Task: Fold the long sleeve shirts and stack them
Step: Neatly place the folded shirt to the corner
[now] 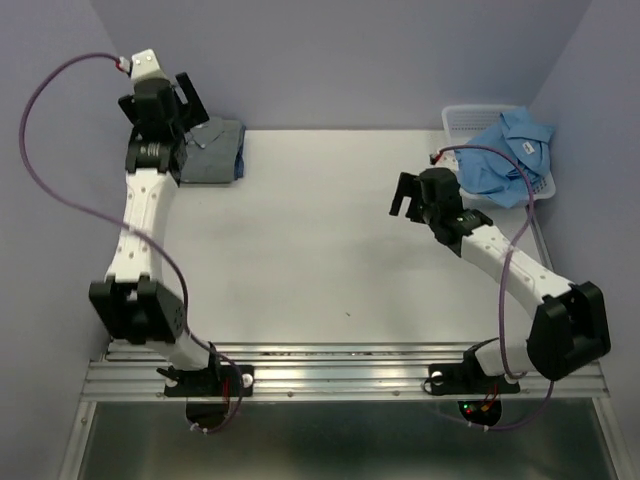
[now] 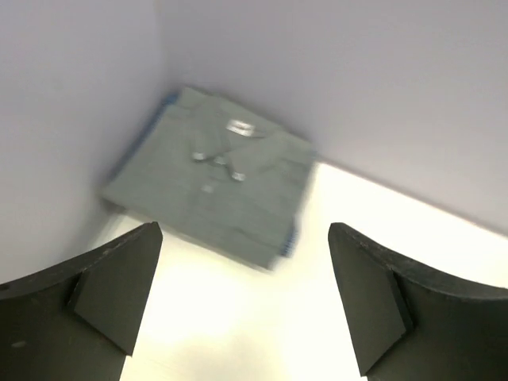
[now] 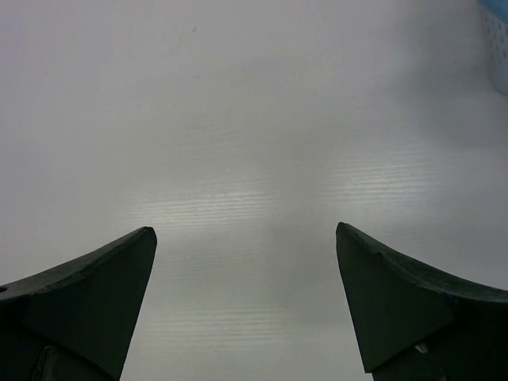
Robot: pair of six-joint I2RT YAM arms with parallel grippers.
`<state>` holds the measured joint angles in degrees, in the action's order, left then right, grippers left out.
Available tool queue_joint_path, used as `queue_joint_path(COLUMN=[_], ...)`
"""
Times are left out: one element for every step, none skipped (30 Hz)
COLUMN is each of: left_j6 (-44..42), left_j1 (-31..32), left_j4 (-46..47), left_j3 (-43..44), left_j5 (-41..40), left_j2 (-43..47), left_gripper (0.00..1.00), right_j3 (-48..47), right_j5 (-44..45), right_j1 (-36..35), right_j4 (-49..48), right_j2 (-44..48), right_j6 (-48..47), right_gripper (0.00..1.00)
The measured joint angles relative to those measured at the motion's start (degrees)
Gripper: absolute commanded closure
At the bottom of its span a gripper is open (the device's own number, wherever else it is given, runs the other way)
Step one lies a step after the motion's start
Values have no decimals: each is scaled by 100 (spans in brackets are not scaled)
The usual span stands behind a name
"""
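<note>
A folded grey shirt point(image 1: 213, 152) lies at the table's far left corner, collar up, also in the left wrist view point(image 2: 216, 185). A blue edge of another shirt point(image 2: 291, 236) shows under it. My left gripper point(image 1: 183, 103) hovers open and empty above that stack point(image 2: 244, 234). A crumpled light blue shirt point(image 1: 508, 155) sits in the white mesh basket point(image 1: 466, 120) at the far right. My right gripper point(image 1: 405, 195) is open and empty over bare table point(image 3: 246, 234), left of the basket.
Grey-violet walls close in the table at the back and both sides. The basket's corner shows at the top right of the right wrist view point(image 3: 496, 36). A metal rail point(image 1: 340, 370) runs along the near edge.
</note>
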<state>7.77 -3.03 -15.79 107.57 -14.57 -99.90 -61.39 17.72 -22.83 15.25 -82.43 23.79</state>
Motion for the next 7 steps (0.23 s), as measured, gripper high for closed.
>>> queue_joint_path(left_j6=[197,404,638,850,1019,1207,1388], left_j1=[142,376,649,850,977,1029,1025], left_j4=[175,348,393,542,737,748,804], left_j3=[-693,-1506,-2262,-2865,-3379,-3862,-4260], left_j5=[9,46,129,278,417,503,551], left_j2=[610,1342,2105,2592,3101,3504,3849], left_gripper=[1,1,1,1,1,1,1], right_j3=[232,487,772,1001,1161,1268,1436], right_j5=[17,48,74,105,129,146,160], right_j1=[0,0,0,0,0,0,0], right_j4=[-146,-260,-354,-435,-474,-516,-603], right_j2=[264,540,887,1154,1353,1495,1679], right_j6=[50,109,177,247,304,330,350], right_gripper=[0,0,0,0,0,0,0])
